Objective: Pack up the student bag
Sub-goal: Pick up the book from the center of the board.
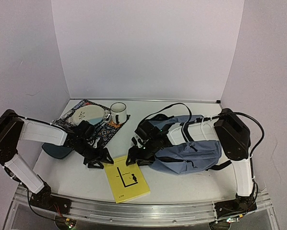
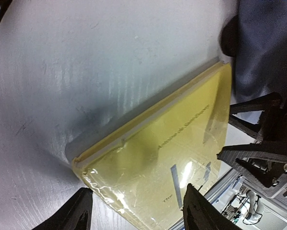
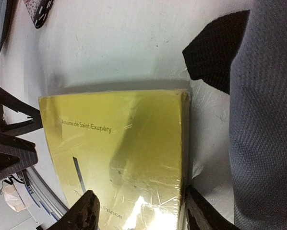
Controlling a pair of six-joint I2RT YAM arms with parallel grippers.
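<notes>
The student bag [image 1: 191,153] is a blue-grey backpack lying flat at the right of the table; its fabric also shows in the right wrist view [image 3: 270,120] and the left wrist view [image 2: 263,43]. A yellow shrink-wrapped book [image 1: 126,178] lies flat on the table in front of the bag's left end. My left gripper [image 1: 98,160] is open and empty, low over the book's left corner [image 2: 158,158]. My right gripper [image 1: 136,158] is open and empty over the book [image 3: 119,148], with one finger [image 3: 201,213] by the book's edge nearest the bag. I cannot tell if it touches.
A patterned mat [image 1: 69,120] at the back left holds a plate [image 1: 86,115] and a white mug [image 1: 118,112]. A dark teal tray [image 1: 54,150] lies under my left arm. A black strap tab [image 3: 215,48] sticks out from the bag. The metal rail [image 1: 148,211] runs along the front edge.
</notes>
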